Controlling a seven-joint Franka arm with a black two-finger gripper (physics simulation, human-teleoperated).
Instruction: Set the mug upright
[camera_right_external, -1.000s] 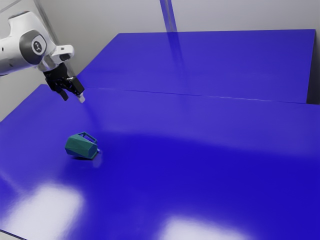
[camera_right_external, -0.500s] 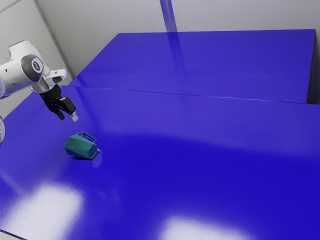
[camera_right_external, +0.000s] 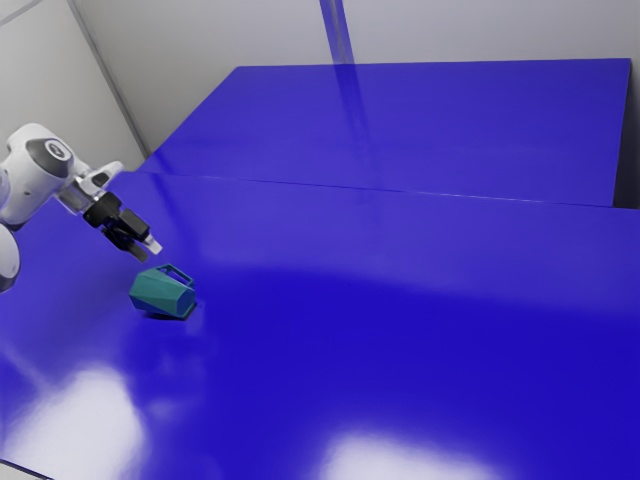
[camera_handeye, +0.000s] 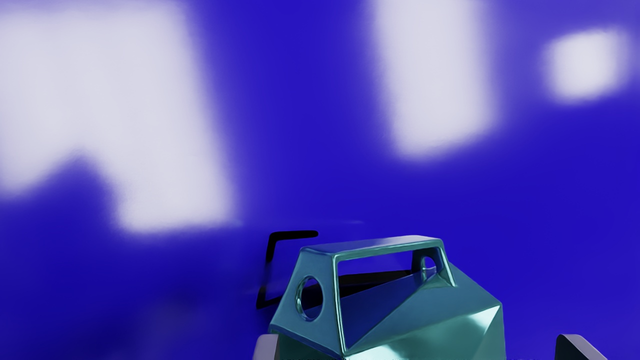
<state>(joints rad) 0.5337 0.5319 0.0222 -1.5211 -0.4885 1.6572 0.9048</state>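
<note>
In the exterior view my gripper (camera_right_external: 146, 249) hangs just above the mug and a little behind it. The teal faceted mug (camera_right_external: 162, 293) lies on its side on the blue table, its handle (camera_right_external: 178, 273) tilted upward and toward the far side. In the wrist view the gripper (camera_handeye: 417, 347) is open, its fingertips wide apart on either side of the mug (camera_handeye: 430, 325). The squared handle (camera_handeye: 385, 245) rises from the mug's body toward the camera. The mug's lower part is cut off there.
The blue table (camera_right_external: 400, 330) extends toward the exterior view's right. A second blue surface (camera_right_external: 430, 130) adjoins its far edge, with a grey wall (camera_right_external: 480, 30) behind. Bright reflections lie on the tabletop.
My gripper has come down from above toward the mug, and the arm has lowered and tilted. The mug lies where it did.
</note>
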